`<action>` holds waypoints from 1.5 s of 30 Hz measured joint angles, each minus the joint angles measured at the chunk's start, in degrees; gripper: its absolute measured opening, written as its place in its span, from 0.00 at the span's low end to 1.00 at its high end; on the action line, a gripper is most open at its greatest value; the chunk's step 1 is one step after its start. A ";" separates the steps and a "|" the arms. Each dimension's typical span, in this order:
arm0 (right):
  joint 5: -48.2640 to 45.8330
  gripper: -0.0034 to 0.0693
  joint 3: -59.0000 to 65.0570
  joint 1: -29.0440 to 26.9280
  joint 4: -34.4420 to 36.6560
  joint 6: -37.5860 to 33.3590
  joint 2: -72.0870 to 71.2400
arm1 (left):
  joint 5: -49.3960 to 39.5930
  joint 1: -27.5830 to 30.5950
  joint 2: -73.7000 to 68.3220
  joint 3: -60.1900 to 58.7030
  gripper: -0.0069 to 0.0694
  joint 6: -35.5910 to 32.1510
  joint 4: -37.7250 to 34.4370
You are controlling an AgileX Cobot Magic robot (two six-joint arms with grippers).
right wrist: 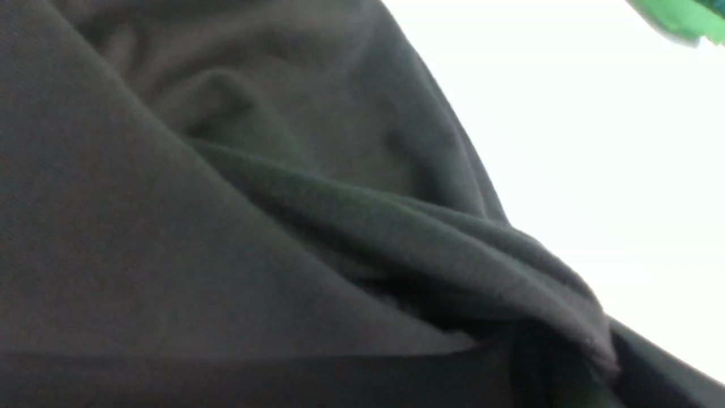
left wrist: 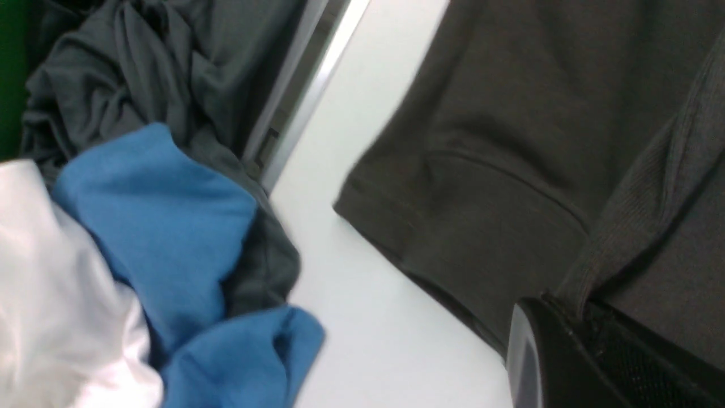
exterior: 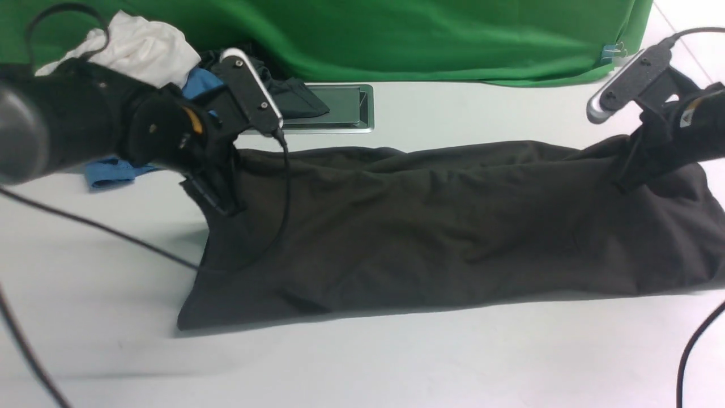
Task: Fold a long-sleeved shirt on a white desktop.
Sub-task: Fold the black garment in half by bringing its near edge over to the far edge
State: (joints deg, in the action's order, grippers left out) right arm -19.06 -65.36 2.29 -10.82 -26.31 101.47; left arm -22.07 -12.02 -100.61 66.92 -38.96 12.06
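Fabric of the long-sleeved shirt (exterior: 430, 226) spans mid-frame on the tabletop (exterior: 453, 362); left pincer (exterior: 218, 198) at centre left and right pincer (exterior: 625, 177) at right are each clamped tight on its raised edge.

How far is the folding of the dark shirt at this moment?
Done, it seems: the long-sleeved shirt lies as one long band across the white desktop, with no sleeve sticking out. In hand: the left gripper and the right gripper are each shut on its far edge, one at each end, lifting it a little. Left: laying that edge over and folding the band into a compact packet.
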 joint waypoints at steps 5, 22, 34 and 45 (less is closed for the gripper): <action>-0.25 0.12 -2.89 0.00 0.00 1.58 1.80 | -2.64 1.61 -3.04 5.38 0.12 0.00 -0.40; 1.38 0.18 -9.90 -1.35 0.05 6.55 11.78 | 9.69 4.49 -13.33 10.66 0.12 -5.67 -4.49; -5.90 0.83 -10.09 -3.31 0.00 11.88 4.23 | 16.51 4.49 -15.99 11.07 0.37 -5.56 -4.49; -28.37 0.90 -10.38 -16.84 14.12 13.30 -1.62 | 3.78 4.06 -5.43 11.07 0.78 0.54 -19.85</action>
State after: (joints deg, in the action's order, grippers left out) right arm -47.43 -75.74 -14.55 3.30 -13.01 99.85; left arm -18.29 -7.96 -106.04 77.99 -38.42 -7.80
